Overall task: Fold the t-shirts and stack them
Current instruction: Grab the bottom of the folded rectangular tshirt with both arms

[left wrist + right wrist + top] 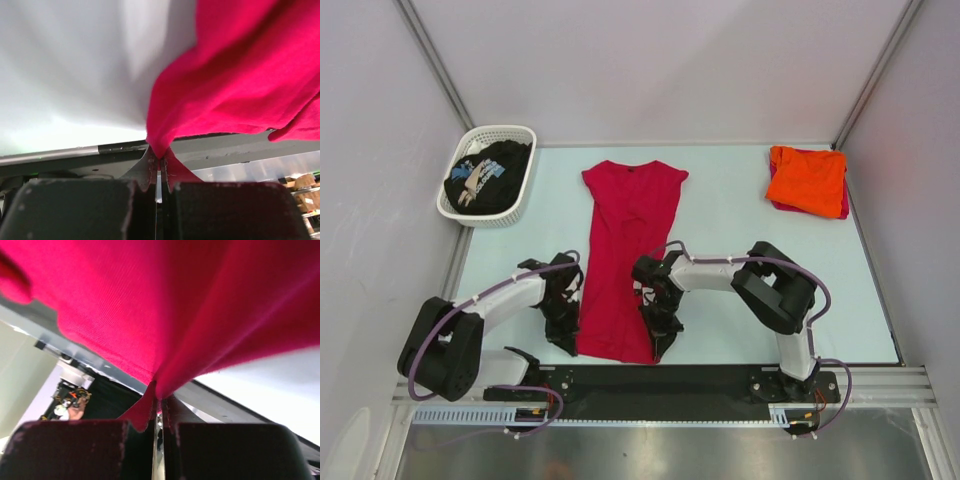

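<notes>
Left gripper [564, 338] is seen shut tight on the near-left hem corner of the red t-shirt [625, 235], with a small pinch of cloth held between its jaws. At the far-left corner of the tabletop [740, 290], the black t-shirt [498, 172] with pale print is bundled inside the white basket [502, 131]. The red t-shirt is spread lengthwise down the middle of the tabletop, with its collar toward the far edge and its hem by the near edge. Its near-right hem corner is pinched by the right gripper [660, 338], which is likewise closed on the cloth. At the far-right corner, the orange t-shirt [807, 178] is laid folded.
</notes>
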Controlling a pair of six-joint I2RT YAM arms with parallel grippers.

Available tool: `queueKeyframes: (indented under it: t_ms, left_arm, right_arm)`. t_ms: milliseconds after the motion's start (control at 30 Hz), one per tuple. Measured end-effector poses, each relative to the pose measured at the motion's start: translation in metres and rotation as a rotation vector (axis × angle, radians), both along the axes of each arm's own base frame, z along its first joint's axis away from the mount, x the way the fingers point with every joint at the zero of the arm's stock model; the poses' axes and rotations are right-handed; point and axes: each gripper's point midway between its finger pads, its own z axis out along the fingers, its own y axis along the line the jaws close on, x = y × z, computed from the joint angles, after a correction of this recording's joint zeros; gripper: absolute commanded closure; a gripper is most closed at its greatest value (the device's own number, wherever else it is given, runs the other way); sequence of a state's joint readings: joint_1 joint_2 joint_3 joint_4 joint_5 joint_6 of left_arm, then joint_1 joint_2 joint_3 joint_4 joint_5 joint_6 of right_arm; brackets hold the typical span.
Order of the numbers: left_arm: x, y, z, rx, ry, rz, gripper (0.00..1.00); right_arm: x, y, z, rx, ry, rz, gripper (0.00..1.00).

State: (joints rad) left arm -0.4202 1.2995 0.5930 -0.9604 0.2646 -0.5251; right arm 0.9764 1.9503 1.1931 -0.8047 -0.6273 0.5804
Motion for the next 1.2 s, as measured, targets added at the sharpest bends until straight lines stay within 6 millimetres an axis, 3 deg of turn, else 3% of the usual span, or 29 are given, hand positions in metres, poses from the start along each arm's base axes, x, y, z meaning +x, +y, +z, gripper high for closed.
queueKeyframes:
  t_ms: [33, 67, 100, 133, 167, 233, 267, 300, 333, 400, 467, 567, 667, 767, 867, 967, 1033, 1133, 1200]
  left_arm:
    - [-0.002, 0.001, 0.000, 0.003, 0.006, -0.003, 1.00]
    - [-0.003, 0.001, 0.001, 0.006, 0.012, -0.005, 0.65]
    - [-0.005, 0.002, 0.001, 0.011, 0.018, -0.008, 0.46]
    - [-0.006, 0.003, 0.001, 0.014, 0.020, -0.013, 0.21]
    - [-0.007, 0.003, 0.001, 0.016, 0.023, -0.016, 0.01]
    - [-0.008, 0.005, 0.003, 0.024, 0.026, -0.019, 0.00]
    - [-0.007, 0.005, 0.006, 0.028, 0.019, -0.019, 0.00]
    - [-0.006, 0.005, 0.010, 0.026, 0.010, -0.019, 0.00]
    - [-0.003, 0.004, 0.018, 0.023, -0.011, -0.023, 0.00]
    - [0.018, -0.001, 0.042, 0.001, -0.114, -0.027, 0.00]
    - [0.053, -0.012, 0.080, -0.040, -0.273, -0.024, 0.01]
    - [0.108, -0.031, 0.142, -0.114, -0.526, -0.010, 0.00]
    - [0.152, -0.047, 0.183, -0.163, -0.692, -0.015, 0.00]
    - [0.205, -0.065, 0.207, -0.166, -0.761, -0.043, 0.00]
    - [0.282, -0.088, 0.210, -0.133, -0.801, -0.082, 0.00]
    - [0.356, -0.104, 0.199, -0.108, -0.825, -0.101, 0.00]
    - [0.392, -0.106, 0.187, -0.117, -0.845, -0.084, 0.00]
    - [0.418, -0.088, 0.158, -0.108, -0.798, -0.042, 0.00]
    - [0.429, -0.076, 0.139, -0.119, -0.766, -0.013, 0.01]
  right_arm:
    - [-0.002, -0.002, -0.002, -0.014, 0.004, 0.008, 1.00]
    - [-0.004, -0.004, -0.006, -0.029, 0.009, 0.015, 0.89]
    - [-0.006, -0.006, -0.009, -0.040, 0.012, 0.025, 0.86]
    - [-0.006, -0.007, -0.009, -0.046, 0.008, 0.031, 0.83]
    - [-0.006, -0.008, -0.009, -0.053, 0.007, 0.035, 0.70]
    - [-0.005, -0.011, -0.009, -0.080, -0.005, 0.049, 0.55]
    - [-0.003, -0.014, -0.007, -0.104, -0.016, 0.056, 0.40]
    - [-0.001, -0.018, -0.004, -0.133, -0.028, 0.061, 0.32]
    - [0.004, -0.019, 0.001, -0.158, -0.052, 0.065, 0.16]
    - [0.020, -0.015, 0.018, -0.165, -0.141, 0.072, 0.04]
    - [0.044, -0.008, 0.046, -0.127, -0.254, 0.057, 0.00]
    - [0.098, -0.003, 0.111, -0.004, -0.478, -0.037, 0.00]
    - [0.166, -0.033, 0.167, 0.070, -0.695, -0.205, 0.00]
    - [0.227, -0.070, 0.189, 0.033, -0.837, -0.329, 0.00]
    - [0.284, -0.089, 0.184, -0.039, -0.926, -0.371, 0.00]
    - [0.334, -0.082, 0.163, -0.083, -0.963, -0.344, 0.00]
    - [0.368, -0.070, 0.149, -0.095, -0.990, -0.320, 0.00]
    - [0.410, -0.057, 0.136, -0.097, -1.037, -0.308, 0.01]
    - [0.426, -0.054, 0.126, -0.100, -1.052, -0.304, 0.02]
